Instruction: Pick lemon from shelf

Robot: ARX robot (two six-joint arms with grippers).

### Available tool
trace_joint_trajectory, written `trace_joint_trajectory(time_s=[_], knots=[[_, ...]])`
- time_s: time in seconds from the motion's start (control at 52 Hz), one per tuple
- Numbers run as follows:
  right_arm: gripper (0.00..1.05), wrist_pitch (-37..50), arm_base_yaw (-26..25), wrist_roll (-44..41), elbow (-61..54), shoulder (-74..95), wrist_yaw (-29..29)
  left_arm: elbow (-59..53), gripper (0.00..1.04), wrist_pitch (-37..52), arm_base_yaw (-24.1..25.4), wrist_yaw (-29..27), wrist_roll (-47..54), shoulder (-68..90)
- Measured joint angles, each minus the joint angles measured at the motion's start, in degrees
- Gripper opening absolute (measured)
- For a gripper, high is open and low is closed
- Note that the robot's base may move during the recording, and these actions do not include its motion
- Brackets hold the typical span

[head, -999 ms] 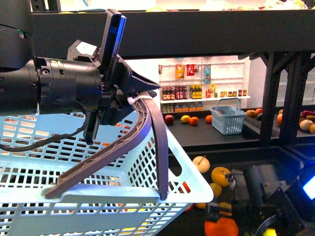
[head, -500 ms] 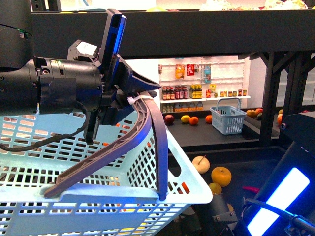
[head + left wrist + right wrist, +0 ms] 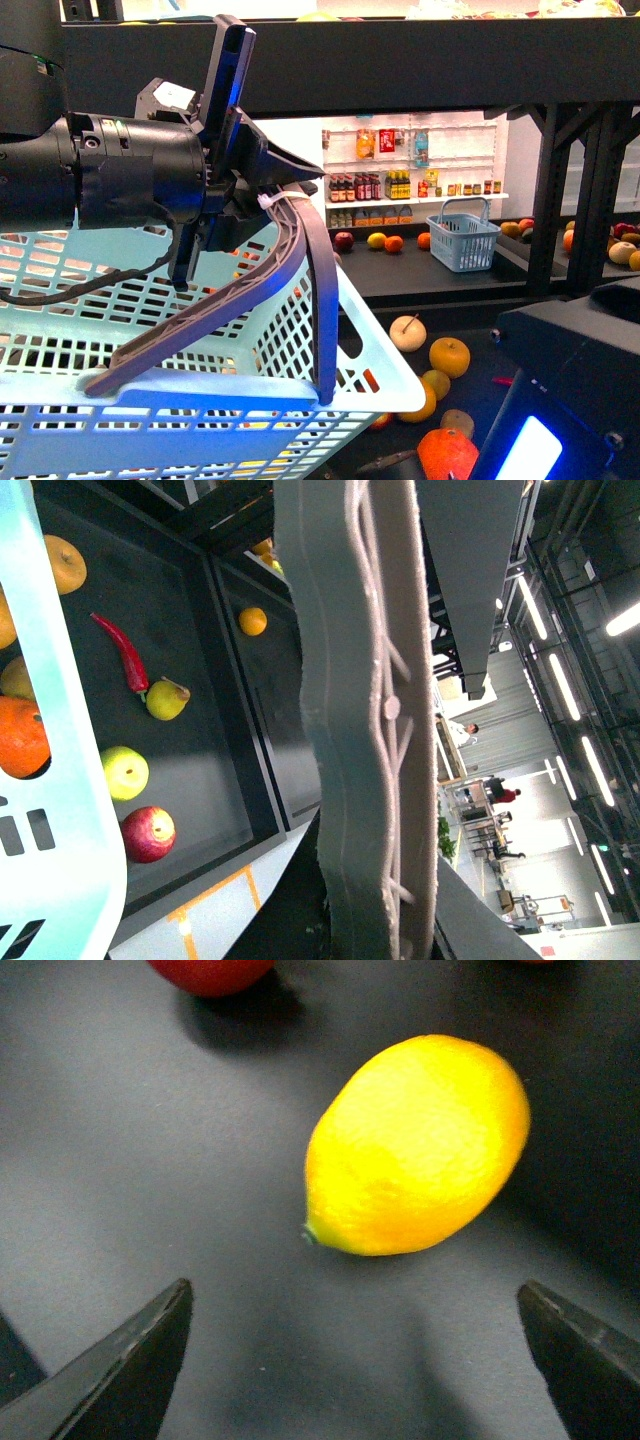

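Note:
The lemon [image 3: 420, 1145] is bright yellow and lies on the shelf's dark tray [image 3: 150, 1160], with no view showing it outside the right wrist view. My right gripper [image 3: 355, 1360] is open, its two dark fingertips [image 3: 130, 1360] wide apart just short of the lemon and not touching it. In the front view only the right arm's black body [image 3: 570, 380] shows, hiding the lemon. My left gripper [image 3: 265, 190] is shut on the grey basket handle [image 3: 310, 270] of a light-blue basket [image 3: 200, 400], held up in front of the black shelf [image 3: 400, 60]. The handle runs down the middle of the left wrist view [image 3: 360, 710].
A red fruit [image 3: 210, 972] lies just beyond the lemon. The lower tray holds a pale apple [image 3: 408, 332], a yellow-orange fruit [image 3: 450, 356], a red chili [image 3: 125, 655], a yellow pear [image 3: 165, 698] and a green apple [image 3: 125, 772]. A small blue basket [image 3: 463, 237] stands further back.
The right arm's black body has shifted in the lower right of the front view and now covers more of the lower tray. The left arm and basket have barely moved.

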Motion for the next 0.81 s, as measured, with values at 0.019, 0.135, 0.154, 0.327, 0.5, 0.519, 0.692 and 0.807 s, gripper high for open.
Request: trace_joint_trajectory(time_s=[0.019,0.135,0.154,0.327,0.5,0.519,0.692,0.807], knots=[[0.97,0.07,0.11,-0.15,0.00,0.17,0.07,0.00,0.10,0.00,0.00,0.00,0.07,0.00],[0.97,0.50,0.94,-1.88,0.46,1.70,0.90,0.00,0.10,0.00,0.00,0.00,0.07,0.00],[0.97,0.57,1.03,-2.03,0.61,1.88,1.01,0.00,0.10,0.00,0.00,0.02,0.02,0.00],[0.97,0.66,1.33,-2.27,3.23,3.89,2.03,0.00,0.10,0.00,0.00,0.22,-0.07,0.00],[0.97,0.59,1.36,-2.19,6.82,5.44,3.37,0.00,0.10,0.00,0.00,0.22,-0.09,0.00],[0.97,0.55,1.40,-2.16,7.28,5.64,3.43,0.00,0.10,0.00,0.00,0.20,-0.07,0.00],[0.97,-0.22,1.81,-2.08,10.25,6.84,3.93,0.00,0.10,0.00,0.00,0.15,-0.07,0.00],[0.97,-0.85,2.29,-2.36,12.74,8.13,4.28,0.00,0.10,0.00,0.00,0.20,-0.07,0.00]])
